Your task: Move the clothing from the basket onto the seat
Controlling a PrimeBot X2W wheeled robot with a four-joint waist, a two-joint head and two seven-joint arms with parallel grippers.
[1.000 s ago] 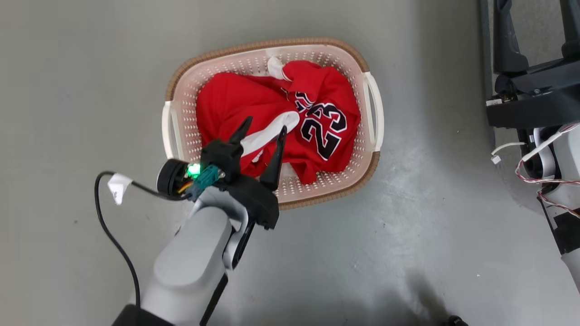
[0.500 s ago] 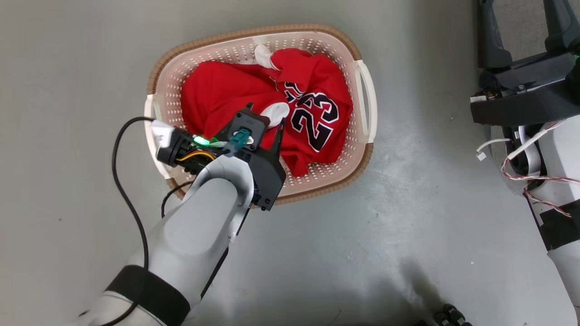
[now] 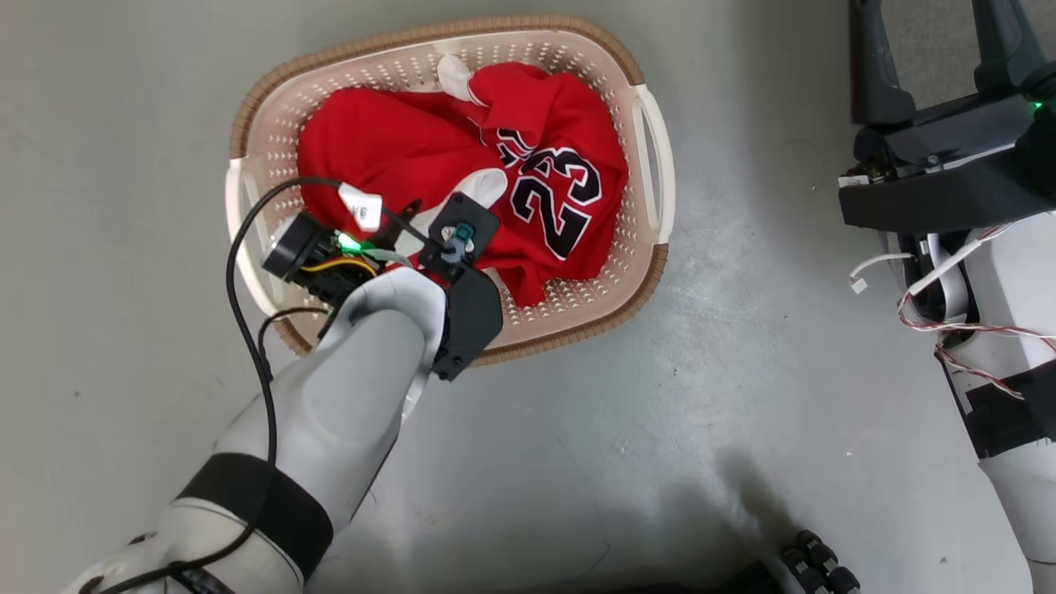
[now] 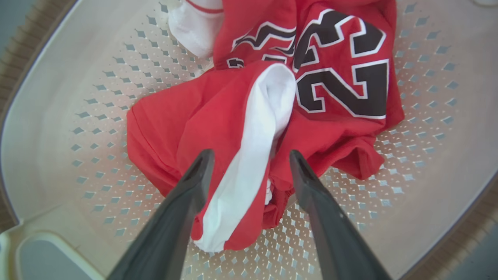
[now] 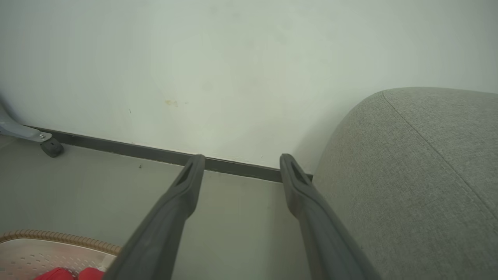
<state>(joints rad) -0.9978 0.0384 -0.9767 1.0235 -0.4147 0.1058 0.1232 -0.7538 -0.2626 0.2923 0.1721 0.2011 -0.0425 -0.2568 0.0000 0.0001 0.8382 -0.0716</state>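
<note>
The wrist view is showing the left gripper [image 4: 249, 155] spread wide, straddling the white-striped clothing [image 4: 218, 116] in the basket [image 4: 58, 116]; from above, the arm [image 3: 355, 371] is covering those fingers. The right gripper [image 5: 241, 157] is gaping too, with the seat [image 5: 408, 175] on its right.

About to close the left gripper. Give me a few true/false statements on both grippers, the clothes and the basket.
1. The left gripper is open, its fingers either side of the red garment with a white stripe. True.
2. The red jersey numbered 23 lies on the grey fabric seat. False: it lies in the cream perforated plastic basket.
3. The right gripper holds clothing. False: it is open and empty, pointing towards a pale wall.
4. Both red garments are inside the basket. True.
</note>
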